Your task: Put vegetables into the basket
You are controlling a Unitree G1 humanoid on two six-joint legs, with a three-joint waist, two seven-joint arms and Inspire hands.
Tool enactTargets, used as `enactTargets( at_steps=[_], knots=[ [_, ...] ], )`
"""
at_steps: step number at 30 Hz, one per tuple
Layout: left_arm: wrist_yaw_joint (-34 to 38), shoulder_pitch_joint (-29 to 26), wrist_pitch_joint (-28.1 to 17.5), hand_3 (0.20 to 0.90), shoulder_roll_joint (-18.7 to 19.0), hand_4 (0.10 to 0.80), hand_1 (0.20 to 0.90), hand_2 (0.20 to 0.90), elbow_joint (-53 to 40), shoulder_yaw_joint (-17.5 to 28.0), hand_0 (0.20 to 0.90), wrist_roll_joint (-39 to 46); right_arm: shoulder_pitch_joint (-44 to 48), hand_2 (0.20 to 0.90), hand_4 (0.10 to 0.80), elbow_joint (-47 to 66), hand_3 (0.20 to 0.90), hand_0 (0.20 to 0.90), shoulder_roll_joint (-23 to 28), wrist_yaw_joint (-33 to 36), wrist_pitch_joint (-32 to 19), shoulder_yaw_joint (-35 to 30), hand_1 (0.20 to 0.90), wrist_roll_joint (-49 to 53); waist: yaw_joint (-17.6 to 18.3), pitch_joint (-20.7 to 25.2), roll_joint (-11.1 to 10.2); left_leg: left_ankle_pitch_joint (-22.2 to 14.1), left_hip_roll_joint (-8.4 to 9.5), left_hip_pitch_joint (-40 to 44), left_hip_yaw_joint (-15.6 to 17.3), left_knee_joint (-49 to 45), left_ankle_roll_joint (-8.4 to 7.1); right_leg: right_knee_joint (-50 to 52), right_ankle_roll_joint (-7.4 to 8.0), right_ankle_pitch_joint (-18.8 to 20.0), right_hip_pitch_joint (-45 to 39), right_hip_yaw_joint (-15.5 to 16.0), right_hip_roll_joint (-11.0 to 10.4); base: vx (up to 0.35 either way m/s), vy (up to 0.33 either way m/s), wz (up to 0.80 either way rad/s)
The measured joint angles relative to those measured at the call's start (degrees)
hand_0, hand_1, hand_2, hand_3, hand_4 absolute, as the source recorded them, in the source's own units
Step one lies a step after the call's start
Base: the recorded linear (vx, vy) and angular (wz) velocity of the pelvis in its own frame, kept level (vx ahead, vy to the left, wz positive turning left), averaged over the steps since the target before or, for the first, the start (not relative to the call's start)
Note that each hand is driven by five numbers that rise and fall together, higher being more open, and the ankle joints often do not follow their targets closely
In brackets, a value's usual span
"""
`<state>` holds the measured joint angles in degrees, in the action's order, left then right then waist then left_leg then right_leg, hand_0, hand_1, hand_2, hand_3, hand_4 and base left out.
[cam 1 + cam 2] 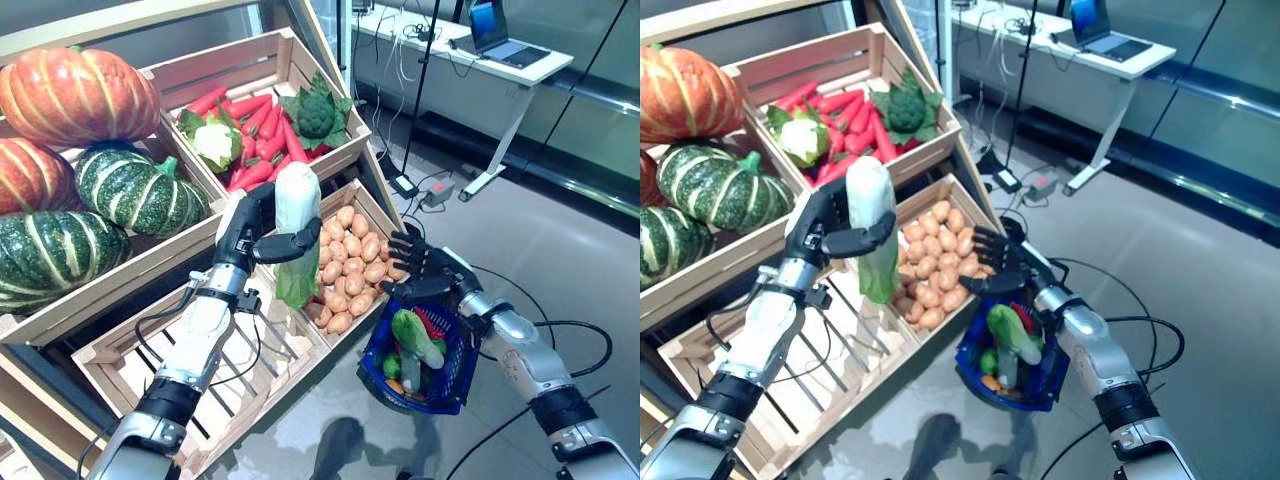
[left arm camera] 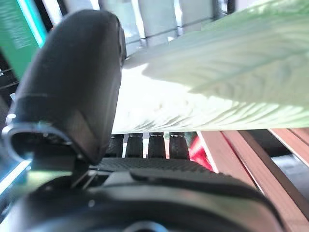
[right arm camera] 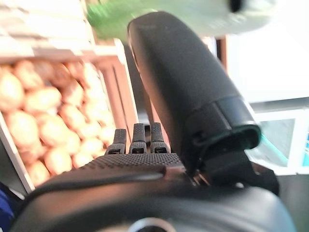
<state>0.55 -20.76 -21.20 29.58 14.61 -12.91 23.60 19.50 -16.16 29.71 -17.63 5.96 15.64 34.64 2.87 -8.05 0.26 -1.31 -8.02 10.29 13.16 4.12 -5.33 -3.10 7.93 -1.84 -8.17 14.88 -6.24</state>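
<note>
My left hand [image 1: 250, 235] is shut on a long pale green and white leafy cabbage [image 1: 296, 235], holding it upright in front of the wooden stand, above the crate of small brown potatoes [image 1: 348, 268]. In the left wrist view the cabbage [image 2: 217, 82] lies to the right of the thumb [image 2: 72, 82]. The blue plastic basket [image 1: 455, 380] stands on the floor to the right of the stand and holds a green leafy vegetable [image 1: 415, 337] and other small vegetables. My right hand [image 1: 425, 270] is open with straight fingers just above the basket's rim, beside the potato crate.
The wooden stand [image 1: 180, 270] with tiered crates takes up the left side. An empty slatted crate [image 1: 130, 360] sits below my left arm. A white desk [image 1: 480, 60] with a laptop stands at the back right, with cables on the floor [image 1: 430, 190].
</note>
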Motion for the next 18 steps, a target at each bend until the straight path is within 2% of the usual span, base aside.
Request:
enactTargets(
  at_steps=[4,10,18],
  knots=[
    [-1.5,0.0,0.8,0.3,-2.1,0.4,0.3,0.3,-1.2,0.0,0.3,1.7,0.6,0.9,0.8,0.0,0.9,0.9,-2.2,-0.1,4.2,1.3,0.9,2.6,-0.9,0.9,-0.5,0.1,0.21,0.6,-0.1,0.5,0.01,-1.9,0.22,0.9,-1.2,0.0,0.1,0.03,-0.033,-0.01],
    [-6.1,0.6,3.0,0.3,-2.3,0.4,0.3,0.3,-2.2,-0.4,0.3,3.8,3.0,0.9,0.8,0.0,0.9,0.9,-4.0,-0.4,8.5,3.3,0.9,6.8,-1.6,1.5,-1.4,0.1,0.17,0.8,-0.2,0.5,-0.04,-1.9,0.22,1.0,-1.5,-0.1,0.2,0.04,-0.026,0.0],
    [-9.4,2.4,4.7,0.3,-3.5,0.4,0.3,0.3,-3.9,-2.1,0.3,8.2,5.6,0.9,0.8,0.0,0.9,0.9,-6.2,-0.1,8.9,4.9,0.9,9.2,-2.7,1.7,-1.6,0.2,0.17,1.3,-0.8,0.5,-0.02,-1.9,0.2,1.0,-2.3,0.1,0.1,0.04,-0.018,0.04]
  ],
)
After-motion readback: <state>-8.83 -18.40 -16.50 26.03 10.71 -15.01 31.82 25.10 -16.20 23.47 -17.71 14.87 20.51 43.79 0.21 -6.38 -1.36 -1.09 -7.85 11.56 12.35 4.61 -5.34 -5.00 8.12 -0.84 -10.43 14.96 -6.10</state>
